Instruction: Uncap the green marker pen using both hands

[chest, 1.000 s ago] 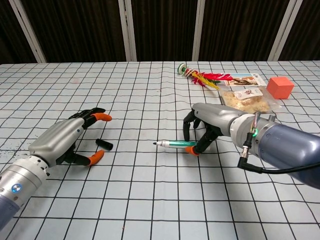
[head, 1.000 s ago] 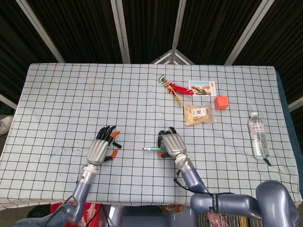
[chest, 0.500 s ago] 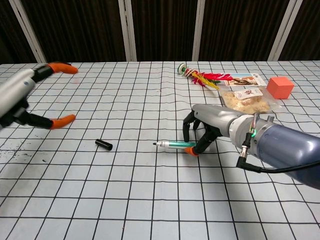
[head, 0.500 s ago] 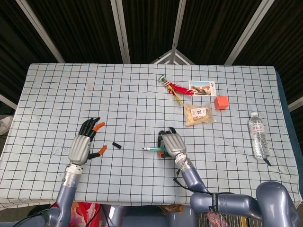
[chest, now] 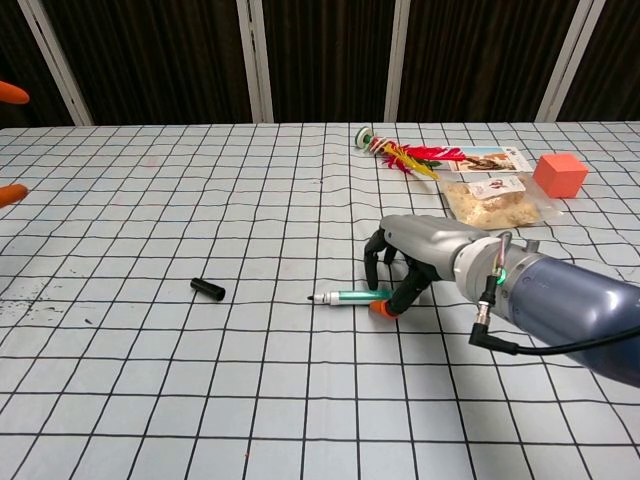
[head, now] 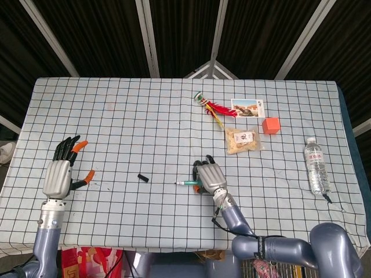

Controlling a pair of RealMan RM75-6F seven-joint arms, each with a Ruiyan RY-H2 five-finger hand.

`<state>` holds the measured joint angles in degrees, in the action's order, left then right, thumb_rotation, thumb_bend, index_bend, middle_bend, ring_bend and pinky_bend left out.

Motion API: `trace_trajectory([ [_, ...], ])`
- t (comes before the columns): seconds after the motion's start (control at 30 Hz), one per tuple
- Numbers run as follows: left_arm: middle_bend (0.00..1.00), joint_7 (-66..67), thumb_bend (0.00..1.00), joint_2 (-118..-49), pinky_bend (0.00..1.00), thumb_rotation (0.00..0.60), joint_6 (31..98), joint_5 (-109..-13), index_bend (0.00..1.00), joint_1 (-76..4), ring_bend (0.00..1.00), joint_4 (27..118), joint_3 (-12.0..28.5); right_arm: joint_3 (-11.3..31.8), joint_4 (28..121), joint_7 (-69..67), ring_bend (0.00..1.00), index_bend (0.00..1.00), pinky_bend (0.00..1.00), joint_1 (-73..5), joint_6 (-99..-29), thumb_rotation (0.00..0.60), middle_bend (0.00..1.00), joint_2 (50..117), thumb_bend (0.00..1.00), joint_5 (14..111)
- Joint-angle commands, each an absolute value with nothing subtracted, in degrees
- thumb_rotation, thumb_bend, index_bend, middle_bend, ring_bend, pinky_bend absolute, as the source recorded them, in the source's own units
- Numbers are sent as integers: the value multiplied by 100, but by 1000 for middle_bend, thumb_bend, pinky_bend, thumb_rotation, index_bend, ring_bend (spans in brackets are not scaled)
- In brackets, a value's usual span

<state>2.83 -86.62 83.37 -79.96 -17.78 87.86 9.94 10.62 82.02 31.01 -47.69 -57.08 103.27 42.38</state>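
The green marker pen (head: 188, 183) (chest: 348, 297) lies uncapped on the table, bare tip pointing left. My right hand (head: 209, 178) (chest: 405, 263) holds its right end against the cloth, fingers curled over it. The black cap (head: 142, 178) (chest: 208, 289) lies by itself on the cloth, well left of the pen. My left hand (head: 59, 172) hovers near the table's left edge with fingers spread and nothing in it; the chest view catches only its orange fingertips (chest: 12, 193) at the left border.
At the back right lie a red feathered shuttlecock (head: 213, 108), a picture card (head: 248, 108), a snack bag (head: 243, 140) and an orange cube (head: 271, 125). A water bottle (head: 316, 165) lies near the right edge.
My left hand has let go of the cap and drawn far left, away from it. The cap stays on the cloth. My right hand and the pen shifted slightly toward me.
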Motion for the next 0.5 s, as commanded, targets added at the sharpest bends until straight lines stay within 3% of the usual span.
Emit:
trace_trajectory([
  [0.03,67,222,380,-8669,0,600,8353,-8023,194,-1766,0,8722,999,1119,8482,3377,136,460,42,-4834,-5749,600,207,10170,541,3999],
  [0.23,68,239,380,-8640,0,600,8455,-8125,206,-1729,0,8727,980,1188,8936,3922,122,315,29,-4959,-5942,600,170,9991,495,3490],
  [0.5,70,133,380,-8508,0,600,8613,-8185,209,-1650,0,8851,1024,1375,9595,3984,119,292,29,-4962,-6217,600,165,9652,472,3348],
])
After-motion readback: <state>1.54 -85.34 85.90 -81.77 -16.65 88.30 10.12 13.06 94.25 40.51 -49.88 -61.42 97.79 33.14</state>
